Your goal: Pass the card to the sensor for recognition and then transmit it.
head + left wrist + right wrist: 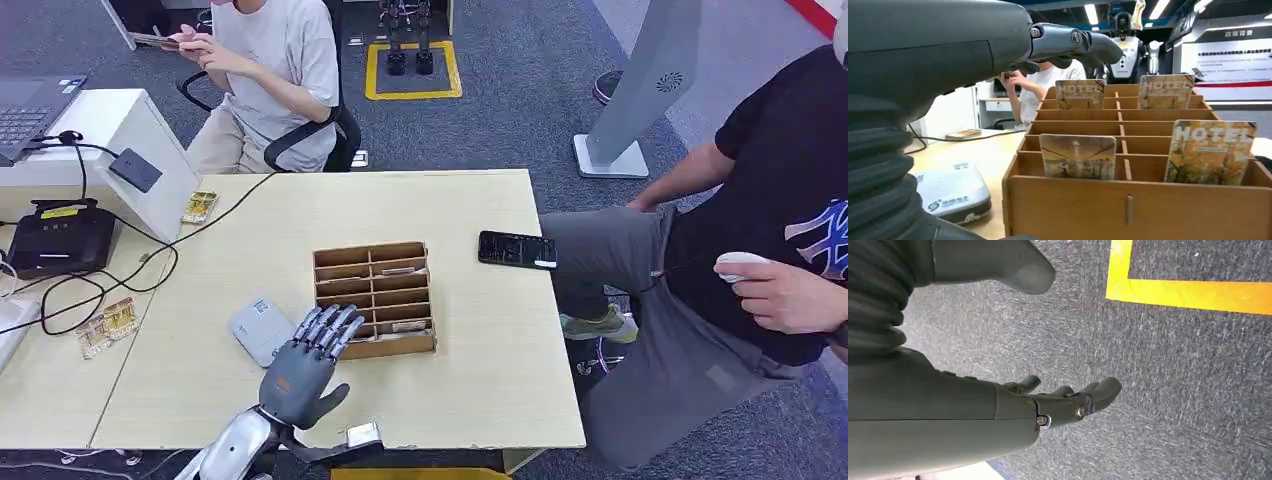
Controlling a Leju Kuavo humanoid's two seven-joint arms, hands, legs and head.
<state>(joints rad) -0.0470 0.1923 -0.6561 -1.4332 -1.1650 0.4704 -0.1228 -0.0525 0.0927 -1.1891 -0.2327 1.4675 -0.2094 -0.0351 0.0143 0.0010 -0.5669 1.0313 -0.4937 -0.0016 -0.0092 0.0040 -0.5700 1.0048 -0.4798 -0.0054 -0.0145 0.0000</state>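
The cards [1078, 156] stand upright in the slots of the wooden card box [375, 298] just ahead of the left hand [305, 360], whose spread fingertips reach its near corner, holding nothing. Beside that hand, the grey sensor [261, 330] lies on the surface [460, 370]. The right hand [998, 410] hangs over grey carpet [1173, 390], fingers loosely apart, empty.

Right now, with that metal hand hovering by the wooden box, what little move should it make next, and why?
Probably ease the left hand forward and down onto a card in the near row of the box. The hand is open and holds nothing, its fingers are spread just over the box's near left corner, and the cards stand upright in their slots. The white sensor lies beside it.
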